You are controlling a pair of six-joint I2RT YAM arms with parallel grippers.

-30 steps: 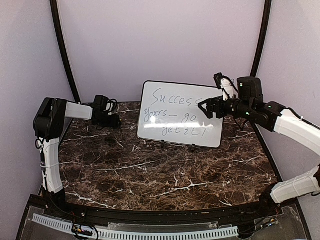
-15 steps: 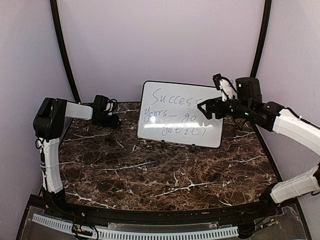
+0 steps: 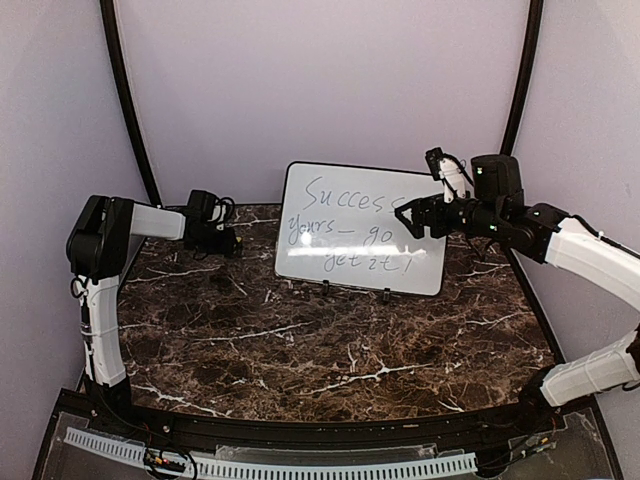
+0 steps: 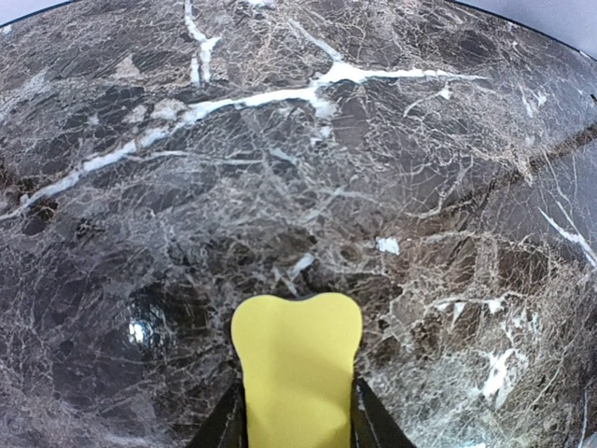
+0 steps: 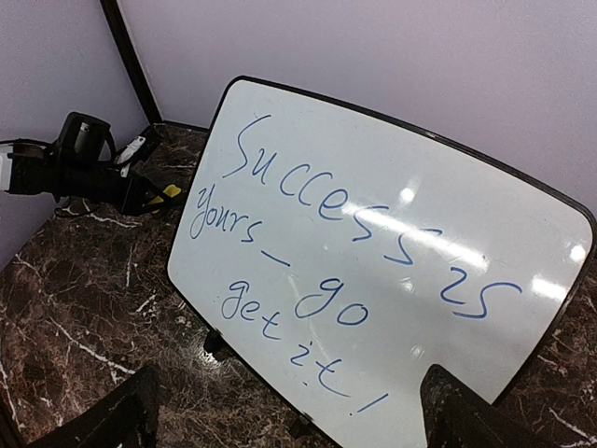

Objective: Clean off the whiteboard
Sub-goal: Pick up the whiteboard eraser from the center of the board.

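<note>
The whiteboard (image 3: 345,240) stands propped at the back middle of the marble table, with blue handwriting across it (image 5: 373,252). At the back left, low on the table, my left gripper (image 3: 232,243) is shut on a yellow eraser (image 4: 297,345). The eraser's sides are pinched in between the black fingers (image 4: 229,420), and its free end points at the tabletop. The eraser (image 5: 171,191) also shows as a small yellow spot left of the board in the right wrist view. My right gripper (image 3: 405,218) hangs open in front of the board's upper right part, its fingers (image 5: 131,411) spread wide with nothing between them.
The board rests on two small black feet (image 3: 325,290) (image 3: 387,295). Black arch posts (image 3: 125,100) (image 3: 520,80) and lilac walls close in the back and sides. A white slotted strip (image 3: 270,465) runs along the near edge.
My left gripper's jaws have closed onto the yellow eraser. The right gripper has stayed still in front of the board.
</note>
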